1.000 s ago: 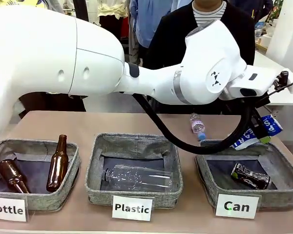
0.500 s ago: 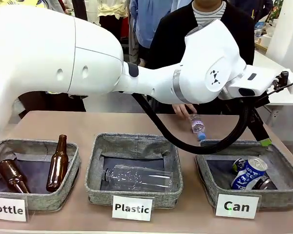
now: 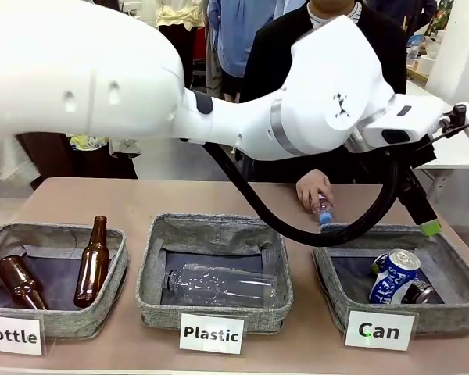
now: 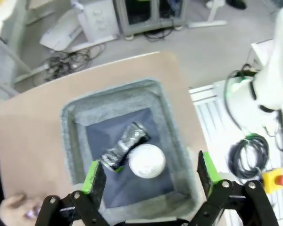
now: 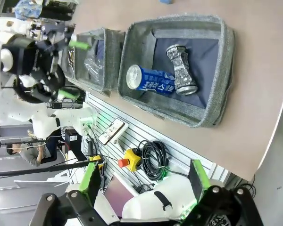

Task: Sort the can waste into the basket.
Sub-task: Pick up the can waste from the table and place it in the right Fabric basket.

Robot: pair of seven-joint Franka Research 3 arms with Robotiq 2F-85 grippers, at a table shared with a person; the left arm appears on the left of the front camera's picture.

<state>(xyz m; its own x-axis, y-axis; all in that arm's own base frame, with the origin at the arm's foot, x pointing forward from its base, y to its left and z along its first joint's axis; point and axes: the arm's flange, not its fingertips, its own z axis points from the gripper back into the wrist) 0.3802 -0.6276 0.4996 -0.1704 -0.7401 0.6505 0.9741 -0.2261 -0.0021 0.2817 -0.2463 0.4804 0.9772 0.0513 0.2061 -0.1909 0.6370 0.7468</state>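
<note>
The left gripper (image 4: 148, 176) hangs right above the basket (image 4: 165, 110), jaws wide apart and holding nothing. Straight below, the blue can (image 4: 146, 161) stands up, touching the crushed can (image 4: 124, 146) lying flat. The right gripper (image 5: 144, 181) is open too, far off. There's free room upward.

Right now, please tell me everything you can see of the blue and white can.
The blue and white can is a small metal drink can with a round silver top. It looks undented. It stands tilted inside the grey woven Can basket, against the crushed black and silver can. No gripper touches it.
</note>
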